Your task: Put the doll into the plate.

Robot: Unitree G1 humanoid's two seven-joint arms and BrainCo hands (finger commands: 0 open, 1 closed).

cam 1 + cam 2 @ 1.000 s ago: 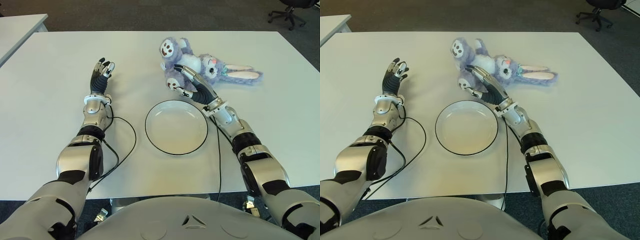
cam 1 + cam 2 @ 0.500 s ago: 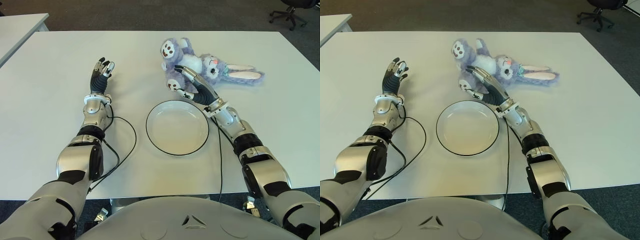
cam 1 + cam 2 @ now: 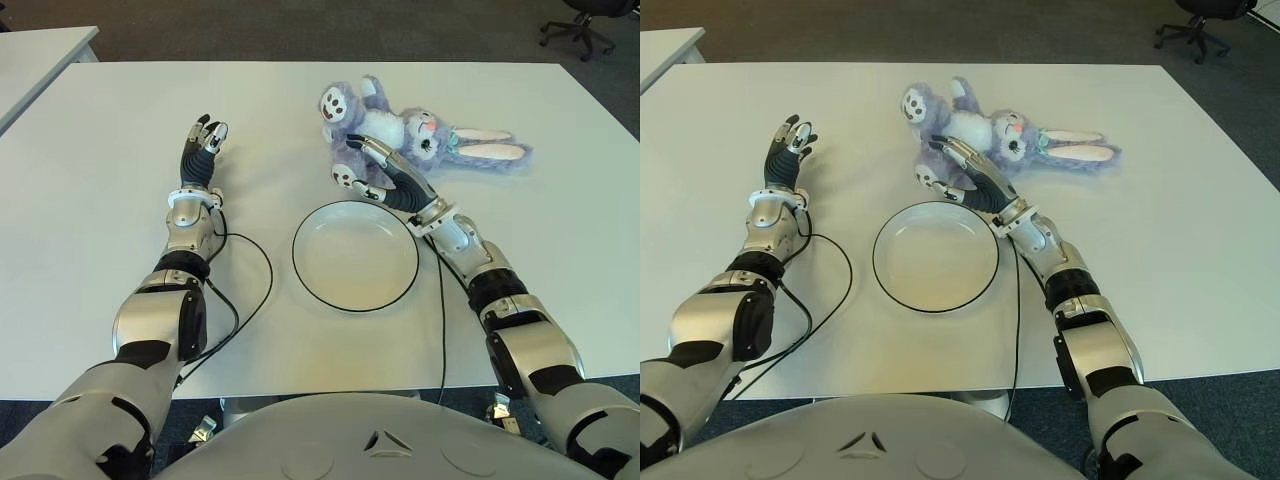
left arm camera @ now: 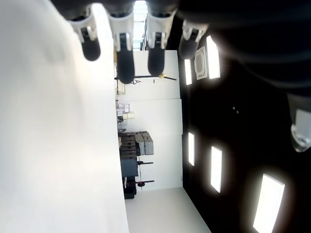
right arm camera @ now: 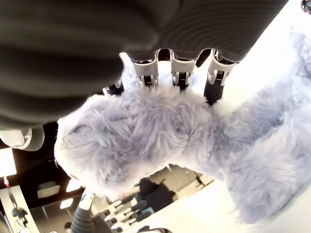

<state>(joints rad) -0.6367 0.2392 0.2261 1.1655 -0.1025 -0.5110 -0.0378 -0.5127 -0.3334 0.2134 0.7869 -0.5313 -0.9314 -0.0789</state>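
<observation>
A plush purple rabbit doll (image 3: 400, 135) with a white belly, white face and long pink-lined ears lies on its back on the white table, ears stretched toward the robot's right, feet with dark-spotted white soles toward the left. A round white plate (image 3: 355, 255) with a thin dark rim sits empty just nearer the robot, close to the doll's lower foot, not touching it

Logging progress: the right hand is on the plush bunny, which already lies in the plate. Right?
No. The bunny lies on the table beyond the plate, not in it, as the left eye view shows. The right hand is on its leg.
</observation>
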